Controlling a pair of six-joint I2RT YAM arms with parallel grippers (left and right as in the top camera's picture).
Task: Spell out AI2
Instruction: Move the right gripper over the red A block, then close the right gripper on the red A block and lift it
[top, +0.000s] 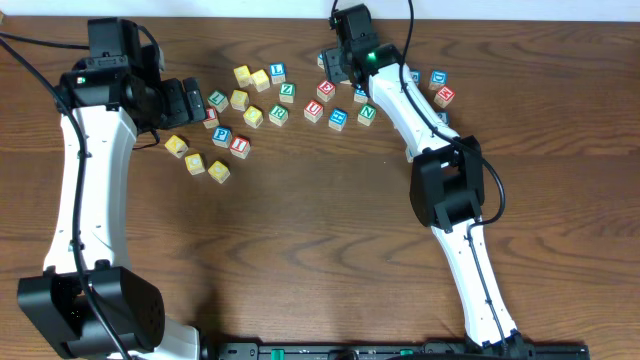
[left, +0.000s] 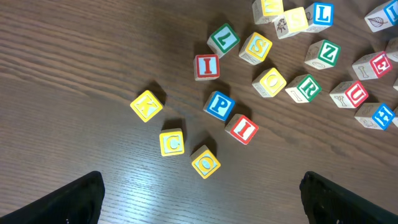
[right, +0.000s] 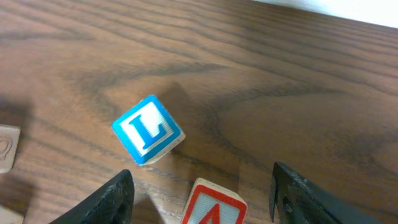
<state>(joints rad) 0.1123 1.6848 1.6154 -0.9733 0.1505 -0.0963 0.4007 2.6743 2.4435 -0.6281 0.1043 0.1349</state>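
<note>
Overhead, I see bare tabletop (top: 320, 230) open between the arms, with the blocks crowded toward the far edge. The left arm reaches forward, its left fingers (top: 200, 103) at the cluster's left end. The right arm bends in, its right fingers (top: 335, 65) near the far edge.

In the left wrist view the fingers are spread wide. A red I block (left: 206, 66) and a second I block (left: 242, 129) lie ahead, clear of them.

In the right wrist view the fingers are wide with the A block (right: 211, 208) between them, and a blue L block (right: 148, 129) just beyond. I can't pick out the 2.
</note>
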